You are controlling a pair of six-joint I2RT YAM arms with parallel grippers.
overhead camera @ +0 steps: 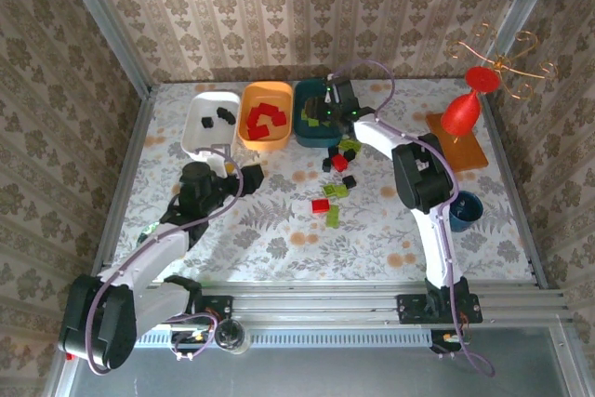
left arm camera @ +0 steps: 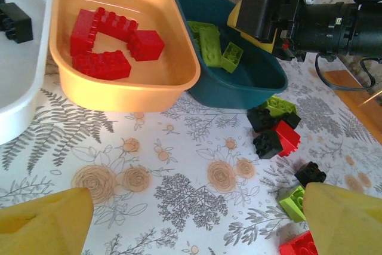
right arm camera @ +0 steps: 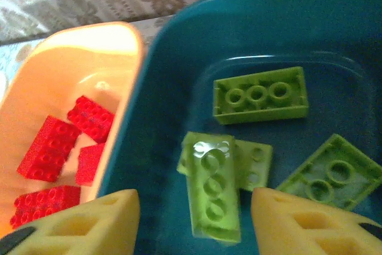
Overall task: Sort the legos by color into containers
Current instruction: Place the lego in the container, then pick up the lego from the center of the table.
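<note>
White tray [overhead camera: 198, 137] far left had the black ones, orange tray [overhead camera: 265, 144] the reds, sorted by color obv. Left gripper [left arm camera: 197, 225] hung wide open, empty. Right gripper [right arm camera: 194, 202] was over the teal tray [right arm camera: 173, 106], jaws parted, gripping nothing, w/ a green brick [right arm camera: 213, 207] lying loose btwn them. Unsorted legos [overhead camera: 335, 178] sat on the table [overhead camera: 279, 239].

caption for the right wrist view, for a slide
Open right gripper over green legos in teal tray, orange tray alongside

Three trays stand side by side at the far edge of the desk [overhead camera: 270, 234]. The white tray [overhead camera: 198, 139] holds black bricks [overhead camera: 223, 115]. The orange tray [left arm camera: 131, 94] holds red bricks [left arm camera: 107, 43]. The dark teal tray [left arm camera: 230, 92] holds lime bricks [right arm camera: 260, 95], undersides up, two overlapping. Loose bricks [left arm camera: 267, 143] in mixed colours lie just beside the teal tray.
</note>
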